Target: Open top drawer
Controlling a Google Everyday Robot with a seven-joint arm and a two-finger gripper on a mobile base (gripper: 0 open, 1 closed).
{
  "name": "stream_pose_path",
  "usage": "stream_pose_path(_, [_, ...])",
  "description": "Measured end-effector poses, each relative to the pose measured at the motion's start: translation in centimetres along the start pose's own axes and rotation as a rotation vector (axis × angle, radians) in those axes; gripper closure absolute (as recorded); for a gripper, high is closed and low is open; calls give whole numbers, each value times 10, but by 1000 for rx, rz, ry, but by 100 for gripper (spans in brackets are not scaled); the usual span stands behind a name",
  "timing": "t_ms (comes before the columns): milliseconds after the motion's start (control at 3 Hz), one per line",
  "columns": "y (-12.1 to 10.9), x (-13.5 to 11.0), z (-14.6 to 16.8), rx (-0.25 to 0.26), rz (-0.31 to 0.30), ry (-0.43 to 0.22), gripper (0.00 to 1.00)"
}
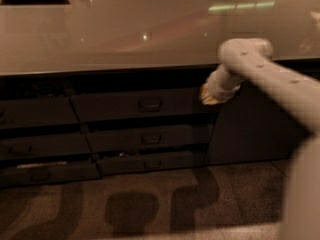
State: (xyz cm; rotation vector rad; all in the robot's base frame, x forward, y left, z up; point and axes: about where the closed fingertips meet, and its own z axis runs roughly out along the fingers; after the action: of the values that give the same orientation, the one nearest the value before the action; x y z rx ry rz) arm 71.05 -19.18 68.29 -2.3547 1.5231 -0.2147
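The wide dark grey top drawer front (pixel 110 108) is pictured beneath the pale glossy countertop (pixel 125 34), its small loop handle (pixel 150 104) ungrasped. The robot's cream gripper (pixel 207 97) is held at the drawer's right end, aside from the handle; it is closed. No inner tray is exposed, so the pull is judged still to be made.

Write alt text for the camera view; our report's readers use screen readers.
The robot's gripper is at the right end of the top drawer, well right of its central loop handle. Two shallower drawers sit below it, all under a pale countertop.
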Motion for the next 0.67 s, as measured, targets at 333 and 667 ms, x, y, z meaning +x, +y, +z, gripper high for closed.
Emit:
stream_pose_path(333, [33, -9, -28, 110, 9, 93, 100])
stream_pose_path(667, [83, -28, -4, 64, -11, 116, 100])
